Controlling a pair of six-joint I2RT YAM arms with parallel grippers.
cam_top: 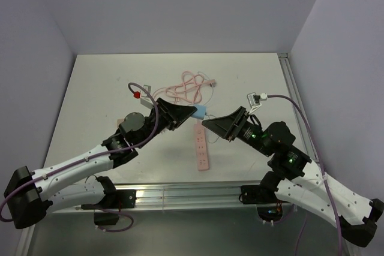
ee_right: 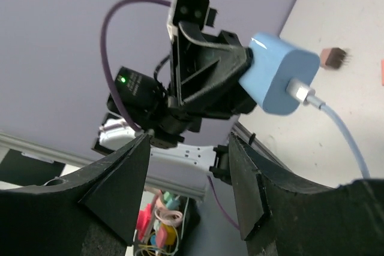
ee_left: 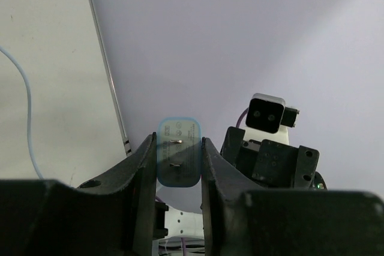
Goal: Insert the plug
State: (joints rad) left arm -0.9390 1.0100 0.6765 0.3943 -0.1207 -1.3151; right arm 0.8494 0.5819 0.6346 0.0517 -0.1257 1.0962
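My left gripper (cam_top: 191,113) is shut on a light blue plug (cam_top: 199,111) and holds it above the table, over the far end of the pink power strip (cam_top: 202,146). In the left wrist view the plug (ee_left: 178,151) sits between my fingers (ee_left: 211,166) with its two metal prongs facing the camera. My right gripper (cam_top: 207,123) is open and empty, just right of the plug and above the strip. The right wrist view shows the plug (ee_right: 278,74) in the left gripper, a silver connector and pale blue cable (ee_right: 344,130) leaving its back.
A coiled pink cable (cam_top: 191,86) lies behind the strip. A small red-tipped connector (cam_top: 137,95) sits on my left arm. A metal rail (cam_top: 294,97) runs along the table's right edge. A small brown connector (ee_right: 334,57) lies on the table.
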